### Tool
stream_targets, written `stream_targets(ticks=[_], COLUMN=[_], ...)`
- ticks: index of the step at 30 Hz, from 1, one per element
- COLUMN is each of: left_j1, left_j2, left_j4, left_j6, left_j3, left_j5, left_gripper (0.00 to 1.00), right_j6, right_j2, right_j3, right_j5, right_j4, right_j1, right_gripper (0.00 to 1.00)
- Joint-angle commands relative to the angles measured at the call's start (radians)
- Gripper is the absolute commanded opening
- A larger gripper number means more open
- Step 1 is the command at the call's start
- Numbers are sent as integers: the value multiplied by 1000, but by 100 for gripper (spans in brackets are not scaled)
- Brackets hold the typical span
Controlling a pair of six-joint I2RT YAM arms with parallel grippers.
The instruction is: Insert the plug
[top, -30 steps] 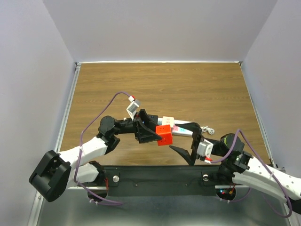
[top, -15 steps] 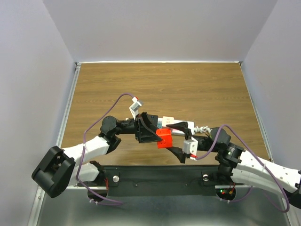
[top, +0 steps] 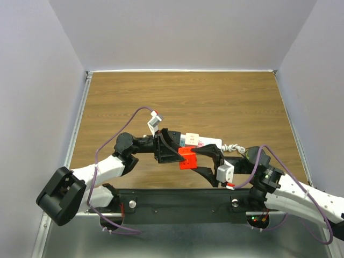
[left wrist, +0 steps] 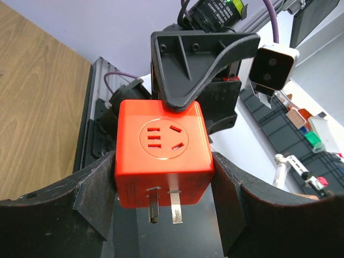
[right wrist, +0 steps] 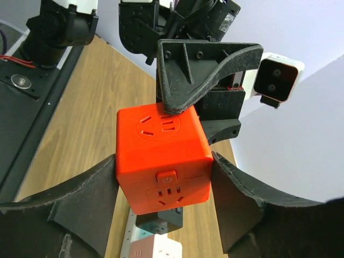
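Observation:
The plug (top: 186, 157) is an orange cube with sockets on its faces and two metal prongs (left wrist: 173, 207) pointing sideways toward my left gripper's palm. It hangs above the near middle of the table. My left gripper (top: 179, 153) is shut on it, its pads pressed on two opposite sides (left wrist: 163, 164). My right gripper (top: 197, 160) comes from the right and is shut on the same cube (right wrist: 161, 156), pads against both sides (right wrist: 163, 167). A white power strip (top: 209, 143) lies on the table just behind and under the cube, partly hidden (right wrist: 129, 236).
A pinkish-white adapter (top: 192, 137) sits in the strip, next to a black one at its left end. A coiled white cable (top: 234, 147) lies at the strip's right end. The black base rail (top: 177, 200) runs along the near edge. Pale walls enclose the wooden table (top: 215, 102).
My right gripper moved in leftward around the orange cube and closed its jaws onto it. The left gripper kept holding the cube, shifting only slightly.

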Motion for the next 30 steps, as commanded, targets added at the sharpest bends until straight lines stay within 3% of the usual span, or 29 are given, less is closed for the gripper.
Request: stream_targets(ticks=[1, 7, 9, 10, 11, 13, 14, 16, 18, 19, 21, 30], left_j1=[3, 0, 0, 1, 1, 0, 0, 0, 1, 3, 7, 78], left_j2=[-15, 50, 82, 91, 108, 117, 119, 113, 99, 84, 68, -21], left_j4=[300, 471, 523, 544, 548, 548, 526, 479, 385, 317, 244, -98], left_j6=[-23, -115, -133, -147, -147, -137, -127, -94, -28, 16, 66, 290], left_j3=[-11, -15, -14, -9, -5, 3, 14, 29, 46, 57, 64, 106], left_j5=[13, 50, 58, 61, 64, 64, 64, 64, 53, 44, 30, -86], left_gripper=[0, 0, 7, 19, 25, 36, 48, 58, 74, 89, 98, 99], right_j6=[-5, -12, -3, 0, 12, 26, 47, 75, 124, 135, 167, 322], right_j2=[7, 30, 38, 38, 35, 32, 32, 27, 19, 18, 9, -27], right_j3=[28, 39, 42, 42, 42, 44, 47, 48, 33, 31, 24, 36], right_j5=[-58, -115, -116, -116, -112, -112, -104, -60, 18, 40, 84, 239], right_j4=[9, -1, -5, -5, -2, 0, 3, 17, 73, 81, 104, 115], right_j1=[4, 2, 4, 4, 2, 2, 4, 4, 2, 4, 4, 4], right_gripper=[64, 48, 33, 12, 0, 0, 0, 1, 0, 0, 0, 0])
